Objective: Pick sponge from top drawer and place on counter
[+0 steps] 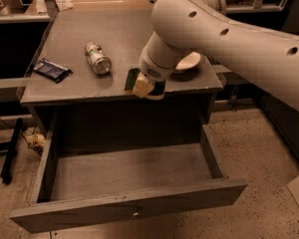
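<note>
At the near edge of the table [65,89], right of centre, gripper [148,89] pinches the sponge [133,80], tilted, with its yellow layer over the lip. Top drawer [129,210] below stands pulled out. Can [97,59] lies left of the sponge, dark blue packet [52,69] further left.

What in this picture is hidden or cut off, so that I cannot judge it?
Camera view: the gripper, at the flat grey counter's front edge, is in plain view below the white arm.
The small green-and-yellow sponge is partly covered; whether it touches the counter is unclear.
The pale round dish is half hidden behind the arm.
</note>
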Robot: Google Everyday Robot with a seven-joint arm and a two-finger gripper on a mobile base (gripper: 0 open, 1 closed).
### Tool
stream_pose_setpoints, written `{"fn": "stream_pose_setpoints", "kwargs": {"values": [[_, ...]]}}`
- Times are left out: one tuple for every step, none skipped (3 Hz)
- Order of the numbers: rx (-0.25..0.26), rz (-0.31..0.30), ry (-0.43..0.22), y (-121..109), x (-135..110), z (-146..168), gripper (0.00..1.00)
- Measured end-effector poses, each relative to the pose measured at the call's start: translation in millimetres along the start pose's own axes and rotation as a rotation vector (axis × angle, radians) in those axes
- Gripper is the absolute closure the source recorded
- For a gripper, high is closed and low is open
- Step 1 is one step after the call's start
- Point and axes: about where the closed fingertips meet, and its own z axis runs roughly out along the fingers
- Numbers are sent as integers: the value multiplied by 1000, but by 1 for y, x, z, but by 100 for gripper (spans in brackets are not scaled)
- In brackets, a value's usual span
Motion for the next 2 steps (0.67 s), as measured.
{"fn": "stream_pose_setpoints", "kwargs": {"values": [[-23, 9, -15, -5, -3, 3, 100], [-49, 29, -15, -17, -11, 6, 100]]}}
